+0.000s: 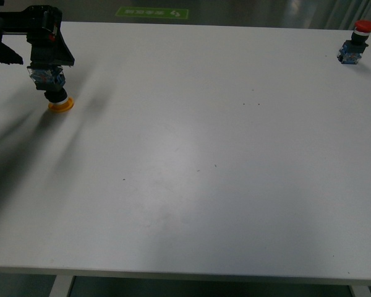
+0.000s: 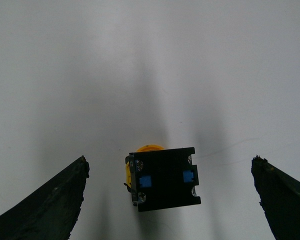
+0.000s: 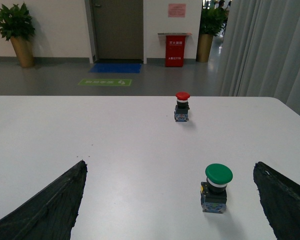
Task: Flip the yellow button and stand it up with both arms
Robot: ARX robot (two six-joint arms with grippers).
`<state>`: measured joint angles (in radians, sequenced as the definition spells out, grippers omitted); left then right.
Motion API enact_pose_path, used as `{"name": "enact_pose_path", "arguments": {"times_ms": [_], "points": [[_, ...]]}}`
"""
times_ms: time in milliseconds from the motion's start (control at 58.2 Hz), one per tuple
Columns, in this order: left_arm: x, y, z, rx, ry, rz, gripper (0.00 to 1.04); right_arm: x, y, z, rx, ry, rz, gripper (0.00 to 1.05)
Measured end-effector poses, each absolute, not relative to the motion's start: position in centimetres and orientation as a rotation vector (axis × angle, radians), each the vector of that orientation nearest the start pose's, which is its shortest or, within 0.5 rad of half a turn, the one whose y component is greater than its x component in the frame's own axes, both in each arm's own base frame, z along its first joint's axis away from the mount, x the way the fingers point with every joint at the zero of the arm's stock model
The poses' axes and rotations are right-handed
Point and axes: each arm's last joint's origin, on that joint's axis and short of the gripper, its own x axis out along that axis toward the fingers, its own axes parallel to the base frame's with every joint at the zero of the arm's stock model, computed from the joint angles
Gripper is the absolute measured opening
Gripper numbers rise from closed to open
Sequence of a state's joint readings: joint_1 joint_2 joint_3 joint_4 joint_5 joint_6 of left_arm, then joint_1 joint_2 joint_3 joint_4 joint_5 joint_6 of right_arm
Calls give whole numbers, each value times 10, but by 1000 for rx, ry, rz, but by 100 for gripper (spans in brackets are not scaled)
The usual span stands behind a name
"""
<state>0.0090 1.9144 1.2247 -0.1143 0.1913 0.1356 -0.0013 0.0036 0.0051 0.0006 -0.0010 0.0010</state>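
Apparently the flip is not yet made: the yellow button (image 1: 53, 91) stands on its cap at the far left of the table (image 1: 204, 154), block upward, between the wide-spread jaws of my left gripper (image 2: 170, 162) without touching them, and my right gripper (image 3: 170, 166) is spread wide too, holding nothing.

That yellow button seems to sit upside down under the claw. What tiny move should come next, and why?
Probably close the left gripper on the yellow button. It rests cap-down on the table, contact block up, and the open fingers stand apart on either side of it, touching nothing.
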Motion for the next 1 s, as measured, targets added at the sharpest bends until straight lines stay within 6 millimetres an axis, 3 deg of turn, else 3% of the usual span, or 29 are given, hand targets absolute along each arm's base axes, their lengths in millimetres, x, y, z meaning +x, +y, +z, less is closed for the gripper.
{"name": "enact_pose_path", "arguments": {"times_ms": [532, 738, 893, 996], "points": [[412, -9, 170, 48, 828, -225, 98, 98, 0, 165, 1, -2, 0, 97], [413, -10, 169, 42, 838, -224, 70, 98, 0, 165, 1, -2, 0, 97], [413, -10, 167, 31, 852, -214, 42, 98, 0, 165, 1, -2, 0, 97], [413, -9, 167, 10, 855, -219, 36, 98, 0, 165, 1, -2, 0, 97]]}}
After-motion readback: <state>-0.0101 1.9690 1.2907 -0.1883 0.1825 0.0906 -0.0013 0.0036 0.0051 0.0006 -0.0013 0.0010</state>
